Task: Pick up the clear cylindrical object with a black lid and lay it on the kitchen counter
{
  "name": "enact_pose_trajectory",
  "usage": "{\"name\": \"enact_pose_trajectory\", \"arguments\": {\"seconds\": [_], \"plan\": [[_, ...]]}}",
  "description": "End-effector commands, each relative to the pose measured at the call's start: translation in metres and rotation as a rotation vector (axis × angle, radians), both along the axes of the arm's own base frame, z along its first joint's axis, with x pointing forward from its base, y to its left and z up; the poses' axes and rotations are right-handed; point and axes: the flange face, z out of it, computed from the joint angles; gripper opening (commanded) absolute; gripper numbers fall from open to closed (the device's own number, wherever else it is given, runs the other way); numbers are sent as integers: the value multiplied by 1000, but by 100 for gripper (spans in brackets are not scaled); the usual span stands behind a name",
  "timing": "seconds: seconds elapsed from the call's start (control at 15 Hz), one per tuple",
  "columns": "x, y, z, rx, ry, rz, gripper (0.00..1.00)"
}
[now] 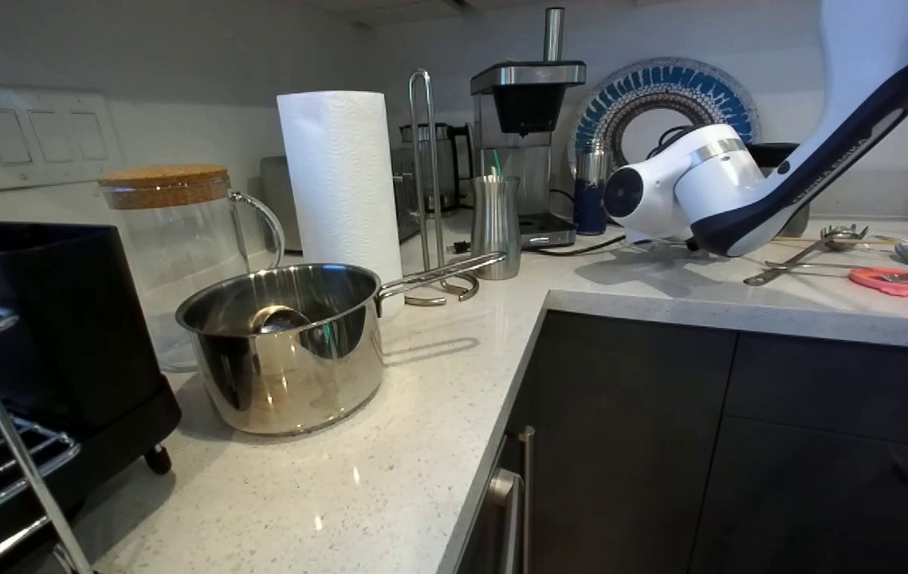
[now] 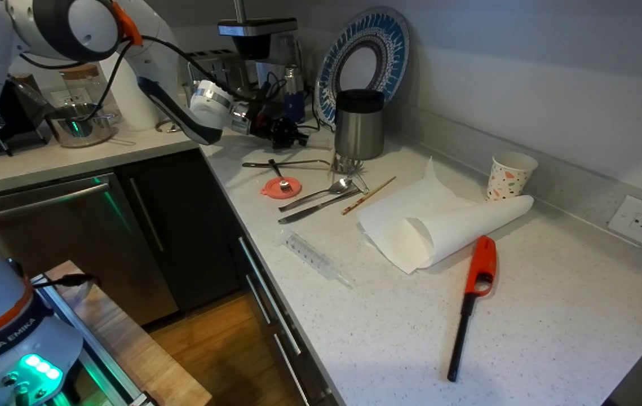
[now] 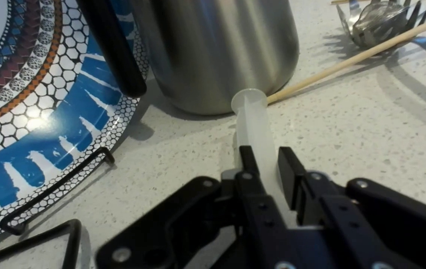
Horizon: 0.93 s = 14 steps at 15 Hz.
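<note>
black two-fingered robotiq gripper (image 3: 267, 155) hangs low over the white speckled counter (image 3: 183, 149), its fingers (image 3: 249, 160) a narrow gap apart. in the wrist view, a translucent whitish plastic rod (image 3: 254, 123) with a flat round end, the closest match for the clear cylinder, runs between those fingers; whether they grip it or only flank it cannot be told, and the rod's near part is hidden. its round end is just beside the base of a black-rimmed, brushed-steel canister (image 3: 216, 56). from there a thin, pale wooden stick (image 3: 347, 63) slants away toward a pronged metal utensil (image 3: 375, 24). on the canister's other side, a large round plate (image 3: 63, 130) patterned in blue and white stands tilted up. in an exterior view, a clear plastic syringe barrel (image 2: 314, 255) with printed markings lies flat on the counter, well apart from the gripper, near a curling sheet of white paper (image 2: 399, 211).
</note>
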Motion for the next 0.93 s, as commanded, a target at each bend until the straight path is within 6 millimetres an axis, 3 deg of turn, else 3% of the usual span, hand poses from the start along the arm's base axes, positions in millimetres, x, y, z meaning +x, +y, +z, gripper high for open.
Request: {"name": "enact_pose_trajectory", "arguments": {"seconds": [0.0, 0.13, 0.47, 0.87], "plan": [[6, -3, 0, -13, 13, 17, 47], [1, 1, 10, 2, 38, -36, 61], [-31, 13, 67, 148, 225, -155, 99], [-78, 11, 155, 422, 361, -308, 100]]}}
